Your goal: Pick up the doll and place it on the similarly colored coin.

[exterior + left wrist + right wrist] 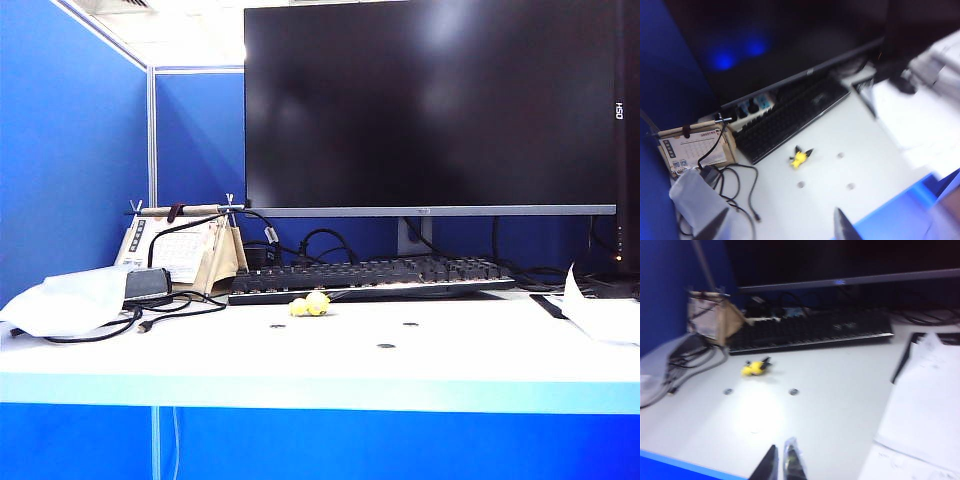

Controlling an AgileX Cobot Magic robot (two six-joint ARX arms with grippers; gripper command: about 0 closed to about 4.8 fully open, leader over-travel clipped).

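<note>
The doll (310, 305) is a tiny yellow figure with black-tipped ears. It lies on the white table just in front of the keyboard, also seen as the doll (800, 157) and the doll (756, 368). Three small round coins (277, 326) (410, 323) (386, 346) lie in front of it and all look dark grey. I cannot pick out a similarly colored coin among them. My left gripper (780, 227) hangs high over the table's front edge, open and empty. My right gripper (781, 449) is above the front of the table, shut on nothing. Neither gripper shows in the exterior view.
A black keyboard (370, 277) and a large dark monitor (430, 100) stand behind the doll. A desk calendar (185, 250), black cables (170, 305) and a white sheet (65, 300) crowd the left. Loose papers (605, 315) lie at the right.
</note>
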